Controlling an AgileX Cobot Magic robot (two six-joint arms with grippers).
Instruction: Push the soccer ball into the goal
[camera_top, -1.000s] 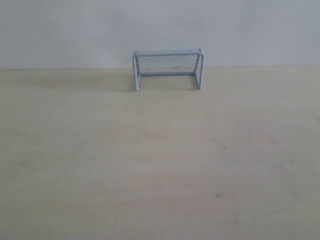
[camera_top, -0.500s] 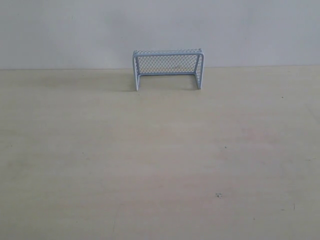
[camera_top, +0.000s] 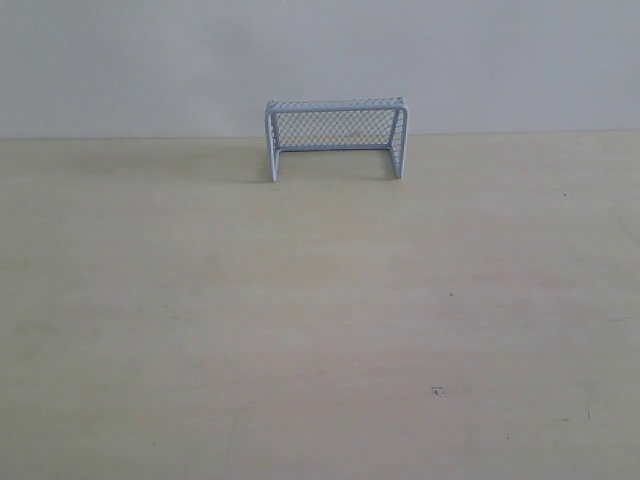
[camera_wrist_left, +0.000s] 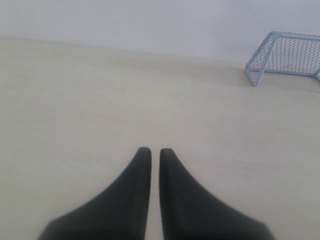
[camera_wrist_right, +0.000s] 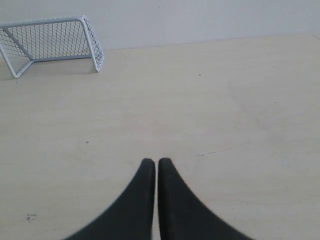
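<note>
The goal (camera_top: 335, 137), pale blue-white with mesh netting, stands at the back of the pale wooden table against the wall, its mouth facing the front. It also shows far off in the left wrist view as the goal (camera_wrist_left: 286, 59) and in the right wrist view as the goal (camera_wrist_right: 52, 43). No soccer ball shows in any view. My left gripper (camera_wrist_left: 155, 151) is shut with nothing between its black fingers, hovering over bare tabletop. My right gripper (camera_wrist_right: 157, 161) is likewise shut and empty. Neither gripper appears in the exterior view.
The pale wooden table (camera_top: 320, 320) stretches wide in front of the goal, with a few small dark specks (camera_top: 437, 390). A plain grey-white wall (camera_top: 320, 50) rises just behind the goal.
</note>
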